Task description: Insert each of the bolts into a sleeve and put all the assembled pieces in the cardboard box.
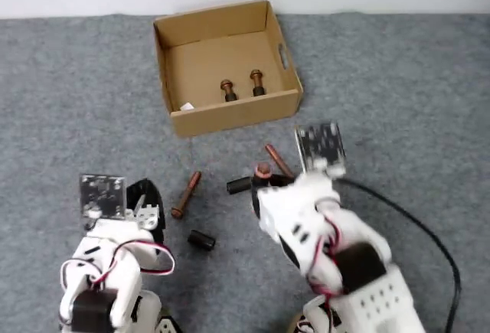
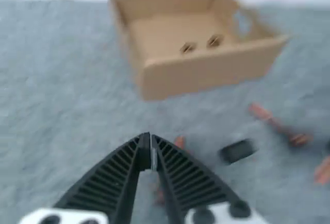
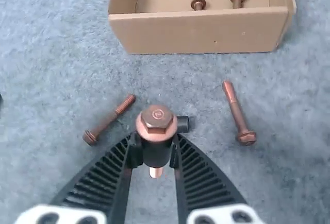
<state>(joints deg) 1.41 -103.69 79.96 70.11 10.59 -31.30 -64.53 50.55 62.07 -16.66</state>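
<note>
My right gripper (image 3: 154, 149) is shut on a black sleeve with a copper bolt (image 3: 157, 120) standing in it, head up, well above the carpet (image 1: 264, 174). Two loose bolts lie either side of it: one (image 3: 108, 120) (image 1: 186, 194) and another (image 3: 238, 113) (image 1: 278, 159). A loose sleeve (image 1: 239, 186) lies right beside the held piece, and a second sleeve (image 1: 200, 239) lies nearer the arms. The cardboard box (image 1: 230, 115) holds two assembled pieces (image 1: 228, 90) (image 1: 257, 83). My left gripper (image 2: 150, 152) (image 1: 144, 195) is shut and empty, over the carpet next to the left bolt (image 2: 179, 141).
Grey carpet covers the table. A black cable (image 1: 413, 222) runs from the right arm toward the right edge. A small white scrap (image 1: 186, 106) lies in the box's near left corner. Open carpet stretches left and right of the box.
</note>
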